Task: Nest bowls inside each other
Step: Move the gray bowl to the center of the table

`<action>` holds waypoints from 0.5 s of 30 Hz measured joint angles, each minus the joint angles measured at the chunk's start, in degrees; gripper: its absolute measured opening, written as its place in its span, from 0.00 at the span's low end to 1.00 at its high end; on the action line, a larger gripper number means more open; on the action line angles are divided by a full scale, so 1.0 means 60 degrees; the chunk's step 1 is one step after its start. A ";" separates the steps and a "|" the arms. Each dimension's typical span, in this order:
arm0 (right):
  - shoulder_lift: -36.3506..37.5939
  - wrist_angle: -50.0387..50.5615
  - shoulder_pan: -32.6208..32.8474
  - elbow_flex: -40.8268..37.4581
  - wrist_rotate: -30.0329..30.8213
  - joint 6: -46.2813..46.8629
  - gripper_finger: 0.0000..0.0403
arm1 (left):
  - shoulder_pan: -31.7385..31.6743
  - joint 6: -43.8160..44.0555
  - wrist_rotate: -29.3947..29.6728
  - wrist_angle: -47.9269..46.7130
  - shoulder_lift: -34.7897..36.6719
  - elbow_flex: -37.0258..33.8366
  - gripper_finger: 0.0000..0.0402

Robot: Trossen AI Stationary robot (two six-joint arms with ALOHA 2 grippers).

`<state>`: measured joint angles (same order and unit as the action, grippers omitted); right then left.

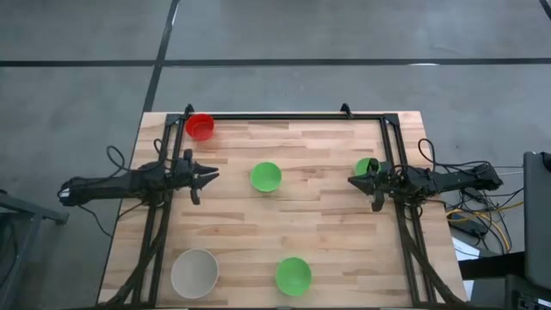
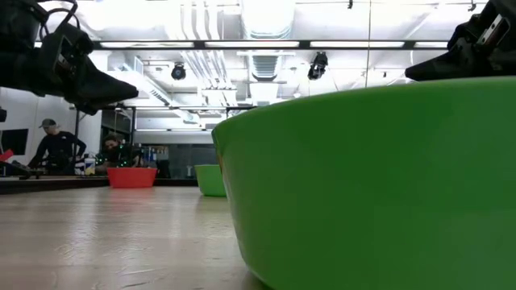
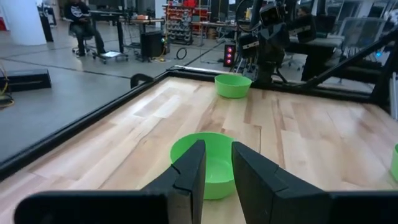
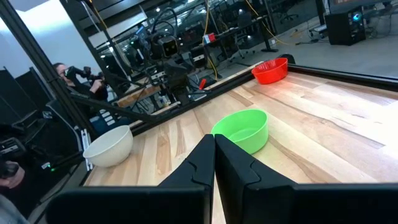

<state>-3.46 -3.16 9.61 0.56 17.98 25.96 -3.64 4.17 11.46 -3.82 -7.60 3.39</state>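
A wooden table (image 1: 327,224) framed by a black rail carries five small bowls, all lying apart, none nested yet. From above, the table's far edge is at the top and its near edge at the bottom. The white bowl (image 1: 195,272), slightly the largest, sits at the near left corner, so it looks the natural base for the stack. One green bowl (image 1: 294,275) sits at the near edge around the middle, right in front of the low camera, where it fills most of that view. A second green bowl (image 1: 266,176) sits near the table's centre, between the two arms. A third green bowl (image 1: 366,166) sits by the right edge, partly hidden under the right arm. The red bowl (image 1: 200,127) sits at the far left corner. The left gripper (image 1: 209,176) hovers over the left side of the table and points at the centre bowl; its fingers stand slightly apart with nothing between them, which suggests it is lined up for a reach. The right gripper (image 1: 353,182) hovers by the right edge, just beside the third green bowl, fingers pressed together and empty, apparently waiting.
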 joint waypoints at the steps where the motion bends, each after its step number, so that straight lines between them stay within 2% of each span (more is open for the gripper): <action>1: -0.0002 -0.0002 0.0000 -0.0001 0.0000 -0.0002 0.02 | 0.0002 -0.0024 0.0000 -0.0058 0.0000 0.0069 0.21; 15: -0.0001 0.0000 0.0000 -0.0001 0.0000 0.0000 0.02 | 0.0000 0.0064 0.0029 -0.0470 0.0004 0.0333 0.21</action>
<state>-3.47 -3.16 9.61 0.55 17.97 25.96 -3.64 4.56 11.64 -6.64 -7.57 5.39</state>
